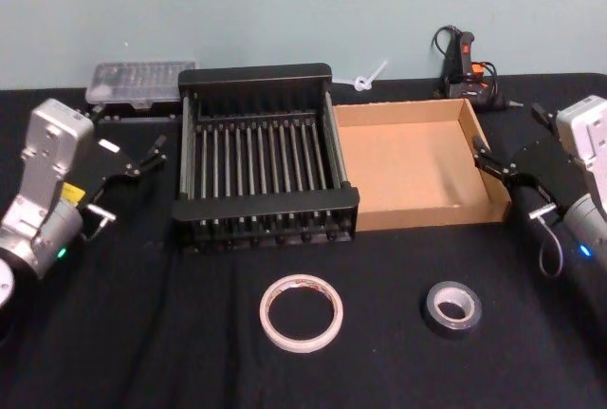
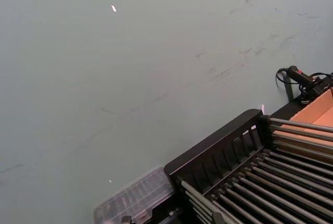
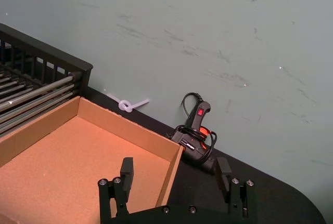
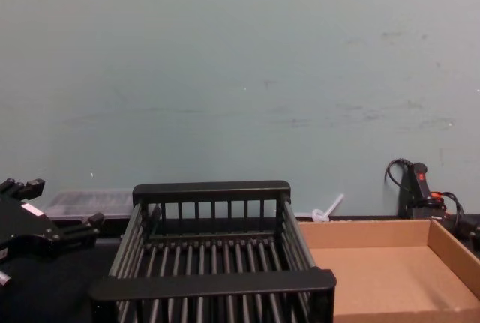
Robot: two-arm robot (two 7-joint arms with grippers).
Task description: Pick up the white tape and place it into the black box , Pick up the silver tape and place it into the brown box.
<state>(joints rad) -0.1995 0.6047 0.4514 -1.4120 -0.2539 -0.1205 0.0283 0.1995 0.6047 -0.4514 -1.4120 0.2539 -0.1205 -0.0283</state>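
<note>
The head view looks steeply down from above, taking in the whole table, with the black box (image 1: 265, 155) near its centre and the brown box (image 1: 417, 164) at 3 o'clock from it. The chest view sits low and looks level across the table toward the wall – the black box (image 4: 212, 255) is close, the brown box (image 4: 390, 270) at 4 o'clock. The left wrist view tilts up at the wall, catching the black box (image 2: 218, 156) corner. The right wrist view looks over the brown box (image 3: 78, 156) close up.
</note>
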